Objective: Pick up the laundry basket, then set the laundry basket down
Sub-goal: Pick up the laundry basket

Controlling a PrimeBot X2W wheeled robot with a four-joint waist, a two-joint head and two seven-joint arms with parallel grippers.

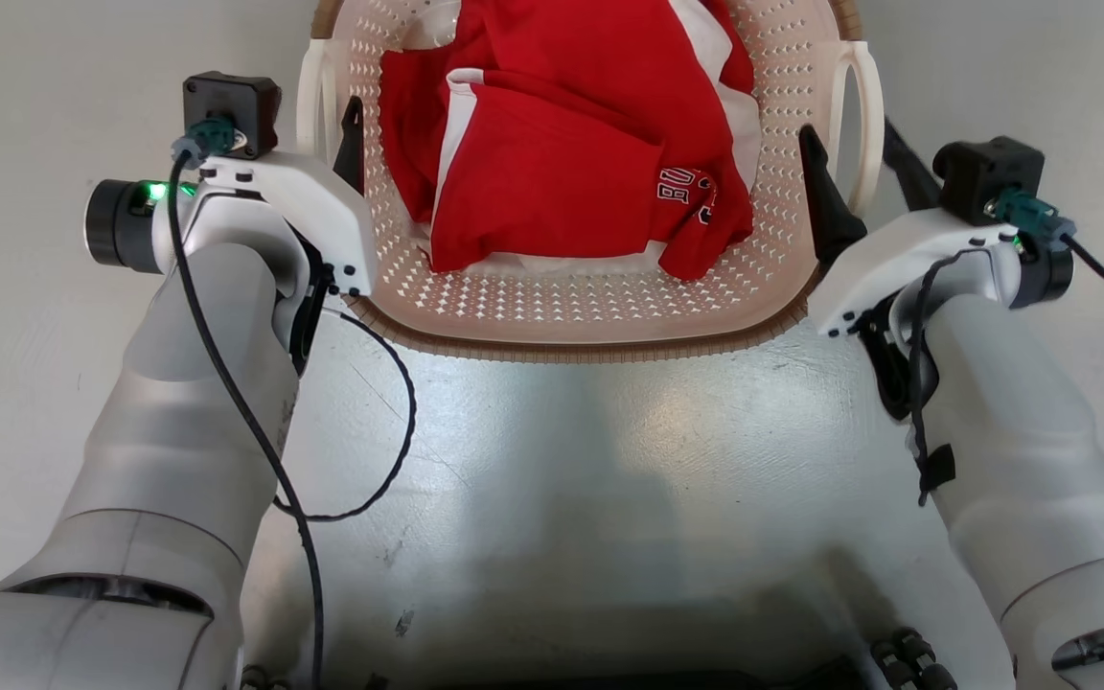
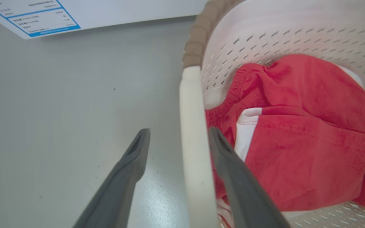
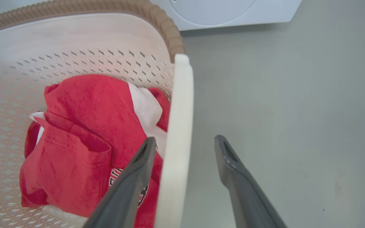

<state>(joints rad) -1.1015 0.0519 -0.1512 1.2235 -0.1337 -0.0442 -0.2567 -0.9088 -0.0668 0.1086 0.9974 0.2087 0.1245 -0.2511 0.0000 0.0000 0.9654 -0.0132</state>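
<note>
The laundry basket, cream perforated plastic with a brown woven rim, stands on the floor in front of me with red and white clothes inside. My left gripper is open and straddles the basket's left loop handle: one finger is inside the basket, the other outside. My right gripper is open in the same way around the right handle. In the wrist views each handle runs between the spread fingers of the left gripper and the right gripper, with a gap on the outer side.
A white washing machine stands just beyond the basket, and its labelled panel shows past the left handle. Grey floor lies to both sides of the basket. A black cable loops from my left wrist.
</note>
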